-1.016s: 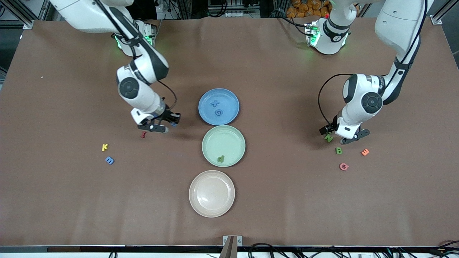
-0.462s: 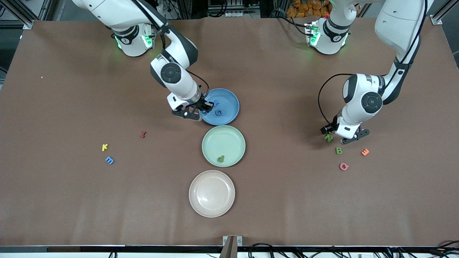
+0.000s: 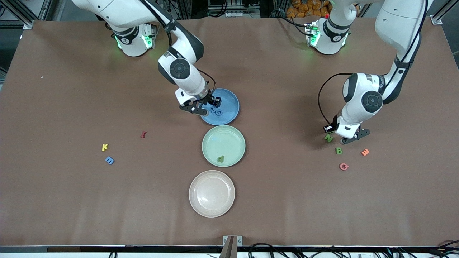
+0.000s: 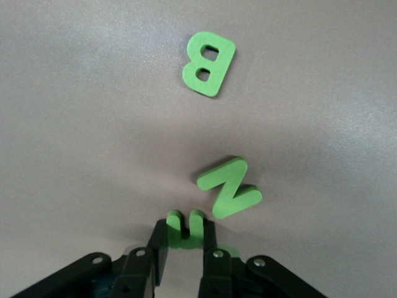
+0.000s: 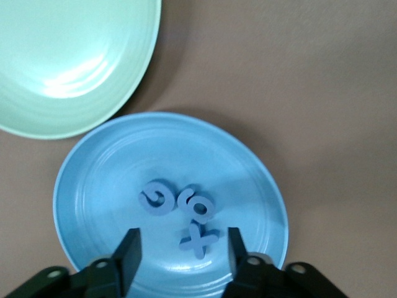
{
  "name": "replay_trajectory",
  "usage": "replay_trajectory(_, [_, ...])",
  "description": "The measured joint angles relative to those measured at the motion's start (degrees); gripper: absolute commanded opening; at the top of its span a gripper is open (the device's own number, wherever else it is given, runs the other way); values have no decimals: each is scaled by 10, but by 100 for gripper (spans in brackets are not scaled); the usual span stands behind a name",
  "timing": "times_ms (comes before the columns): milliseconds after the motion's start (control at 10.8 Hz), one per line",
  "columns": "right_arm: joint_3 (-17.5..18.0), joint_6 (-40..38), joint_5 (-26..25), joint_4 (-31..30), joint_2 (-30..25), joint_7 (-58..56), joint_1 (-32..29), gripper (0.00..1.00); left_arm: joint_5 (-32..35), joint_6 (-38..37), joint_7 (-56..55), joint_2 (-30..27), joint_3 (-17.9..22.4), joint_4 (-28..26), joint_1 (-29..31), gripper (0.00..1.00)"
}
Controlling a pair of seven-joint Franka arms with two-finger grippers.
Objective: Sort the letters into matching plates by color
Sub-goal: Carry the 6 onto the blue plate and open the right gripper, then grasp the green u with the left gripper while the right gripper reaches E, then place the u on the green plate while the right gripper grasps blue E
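Our right gripper (image 5: 180,257) hangs over the blue plate (image 3: 229,98) with its fingers spread wide and empty; three blue letters (image 5: 180,211) lie in that plate just beneath them. Our left gripper (image 4: 184,248) is down at the counter (image 3: 287,200) toward the left arm's end, fingers pinched narrow on a green letter (image 4: 185,228), with the green N (image 4: 228,188) just beside it and the green B (image 4: 209,63) nearer the front camera.
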Motion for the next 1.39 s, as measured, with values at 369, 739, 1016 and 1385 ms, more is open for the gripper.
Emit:
replay_trajectory(369, [33, -18, -1, 8, -7, -21, -77, 100, 0, 7, -32, -2, -8, 30, -6, 0])
replay_trajectory(739, [39, -77, -1, 12, -41, -115, -210, 100, 0, 8, -162, -1, -30, 110, -65, 0])
replay_trajectory(1016, [24, -79, -2, 9, -41, -290, -303, 100, -6, 8, -236, 8, -48, 171, -116, 0])
replay_trajectory(1385, [-56, -67, -48, 13, -41, -551, -338, 100, -14, 8, -345, 88, -61, 277, -187, 0])
